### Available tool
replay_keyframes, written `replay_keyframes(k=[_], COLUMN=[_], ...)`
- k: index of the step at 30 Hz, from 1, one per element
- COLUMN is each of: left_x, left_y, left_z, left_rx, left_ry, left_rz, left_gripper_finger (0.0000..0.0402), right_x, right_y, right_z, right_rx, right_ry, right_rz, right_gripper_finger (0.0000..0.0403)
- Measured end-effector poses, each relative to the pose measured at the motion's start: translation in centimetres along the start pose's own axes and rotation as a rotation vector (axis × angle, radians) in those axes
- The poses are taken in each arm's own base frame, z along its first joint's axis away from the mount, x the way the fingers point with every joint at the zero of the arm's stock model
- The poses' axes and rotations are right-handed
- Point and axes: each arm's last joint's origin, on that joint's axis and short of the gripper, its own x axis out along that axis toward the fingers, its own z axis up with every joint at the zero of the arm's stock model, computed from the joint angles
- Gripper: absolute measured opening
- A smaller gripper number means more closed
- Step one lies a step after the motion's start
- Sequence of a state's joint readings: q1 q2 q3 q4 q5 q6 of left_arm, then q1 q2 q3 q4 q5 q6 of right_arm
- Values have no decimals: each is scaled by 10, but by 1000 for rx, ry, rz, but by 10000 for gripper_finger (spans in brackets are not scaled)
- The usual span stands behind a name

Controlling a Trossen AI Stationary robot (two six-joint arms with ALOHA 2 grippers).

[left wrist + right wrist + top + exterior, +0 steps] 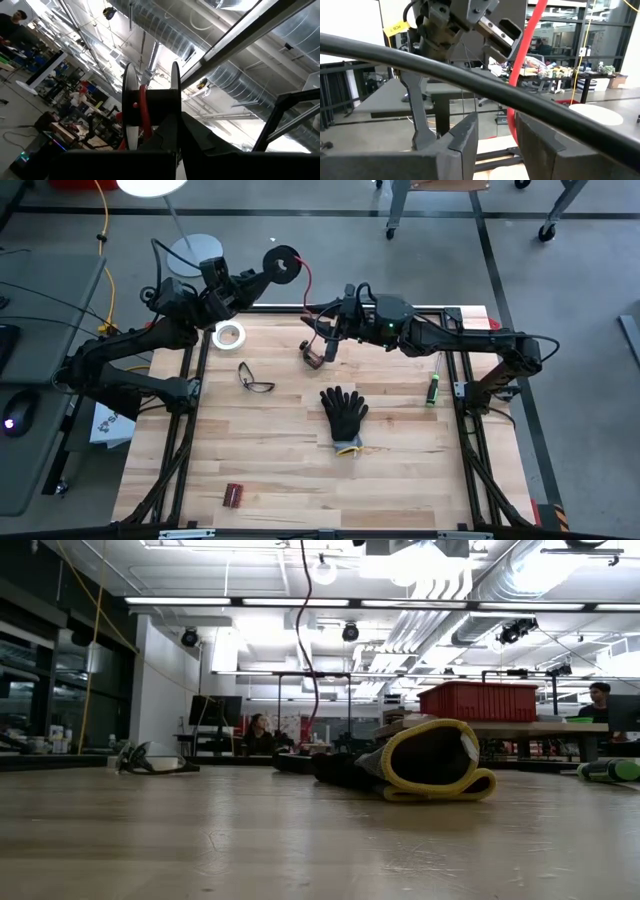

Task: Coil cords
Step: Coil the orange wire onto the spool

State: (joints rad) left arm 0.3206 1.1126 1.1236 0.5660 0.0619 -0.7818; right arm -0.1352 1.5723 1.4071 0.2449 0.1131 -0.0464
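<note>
A small black round spool with thin red cord wound on it is held by my left gripper beyond the table's far edge, above table height. The red cord runs from the spool down to my right gripper over the far middle of the table. There it passes through the gap between the open fingers. Below that gripper the cord hangs down to the table, and its end lies on the wood. My left gripper is shut on the spool's rim side, coming tilted upward from the table's left. The gripper's own body hides the place of contact. The spool is lifted clear, one flat face up. My right gripper: the cord runs close to one finger; I cannot tell whether it touches.
On the table lie a white tape ring, safety glasses, a black glove with a yellow cuff, a green-handled tool and a small reddish block. A lamp base stands beyond the far edge.
</note>
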Motion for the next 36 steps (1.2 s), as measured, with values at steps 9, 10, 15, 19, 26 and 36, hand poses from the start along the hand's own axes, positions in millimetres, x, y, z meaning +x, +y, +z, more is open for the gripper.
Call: replay_keyframes(k=[9, 10, 15, 19, 26, 36], left_x=[0, 0, 3, 5, 5, 5], left_y=[0, 0, 3, 7, 6, 6], left_z=[0, 0, -3, -7, -7, -7], left_rx=[0, 0, -1, -2, 5, 6], left_ry=[0, 1, 13, 28, 37, 29], left_rz=[-1, -1, -6, 3, -11, -18], left_gripper_finger=[0, 0, 0, 0, 0, 0], right_x=[0, 0, 0, 0, 0, 0], right_y=[1, 1, 1, 1, 1, 1], right_z=[0, 0, 0, 0, 0, 0], right_rx=[-11, -11, -11, -10, -11, -44], right_ry=[-1, -2, -2, -2, -2, -2], right_rz=[28, 28, 33, 35, 35, 35], right_gripper_finger=[122, 122, 122, 122, 122, 121])
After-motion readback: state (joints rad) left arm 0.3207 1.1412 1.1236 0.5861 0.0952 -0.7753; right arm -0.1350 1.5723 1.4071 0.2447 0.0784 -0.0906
